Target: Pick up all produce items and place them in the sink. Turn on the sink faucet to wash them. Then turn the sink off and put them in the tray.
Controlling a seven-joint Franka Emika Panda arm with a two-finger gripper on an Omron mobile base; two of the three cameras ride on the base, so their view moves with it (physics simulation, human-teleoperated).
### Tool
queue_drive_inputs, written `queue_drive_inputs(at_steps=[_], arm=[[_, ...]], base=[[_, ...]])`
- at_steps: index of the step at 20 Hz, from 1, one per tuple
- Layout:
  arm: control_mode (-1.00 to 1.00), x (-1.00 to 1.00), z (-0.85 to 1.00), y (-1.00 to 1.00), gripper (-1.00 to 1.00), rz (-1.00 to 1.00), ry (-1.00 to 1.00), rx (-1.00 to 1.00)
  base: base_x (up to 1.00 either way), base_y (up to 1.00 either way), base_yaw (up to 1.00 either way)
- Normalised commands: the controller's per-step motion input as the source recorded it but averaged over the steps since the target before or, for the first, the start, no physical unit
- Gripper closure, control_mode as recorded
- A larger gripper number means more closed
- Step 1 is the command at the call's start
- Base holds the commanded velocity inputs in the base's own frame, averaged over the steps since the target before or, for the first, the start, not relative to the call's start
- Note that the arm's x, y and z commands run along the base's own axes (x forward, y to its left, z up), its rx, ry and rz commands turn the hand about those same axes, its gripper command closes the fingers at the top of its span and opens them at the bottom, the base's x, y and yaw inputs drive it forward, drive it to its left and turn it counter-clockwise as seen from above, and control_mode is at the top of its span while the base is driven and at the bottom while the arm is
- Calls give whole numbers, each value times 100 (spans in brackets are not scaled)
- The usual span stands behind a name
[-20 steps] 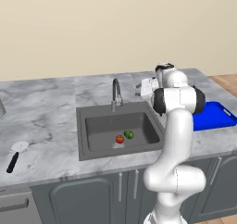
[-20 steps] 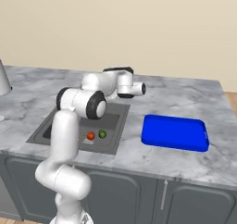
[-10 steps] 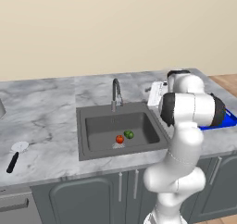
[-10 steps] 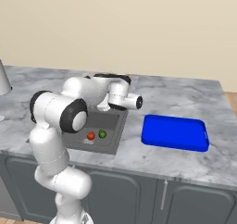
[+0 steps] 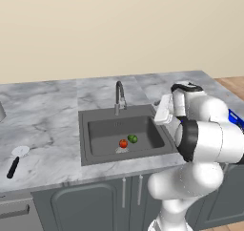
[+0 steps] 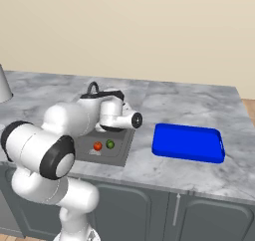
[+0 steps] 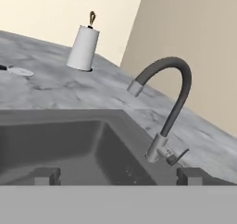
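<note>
Gripper (image 7: pixel 118 176) wide open, empty, facing faucet (image 7: pixel 167 107); tomato (image 5: pixel 123 143) and green item (image 5: pixel 133 139) in sink (image 5: pixel 95 151)

You are looking at a rendered kitchen. A grey marble desk (image 5: pixel 47 110) runs along a plain beige wall, with a dark sink (image 5: pixel 100 135) set into it and a gooseneck faucet (image 7: pixel 169 112) behind the basin. Grey cabinet doors (image 5: pixel 86 206) sit below. A paper towel roll (image 7: pixel 84 47) stands on the desk, and a blue tray (image 6: pixel 188 143) lies beside the sink.
</note>
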Motion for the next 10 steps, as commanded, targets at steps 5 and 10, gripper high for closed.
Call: queue_drive_inputs(at_steps=[5,10], arm=[[-100,-24,0,16,-100,-14,29,-15],[-100,-5,-6,25,-100,-17,34,-13]], base=[[0,0,0],[0,0,0]])
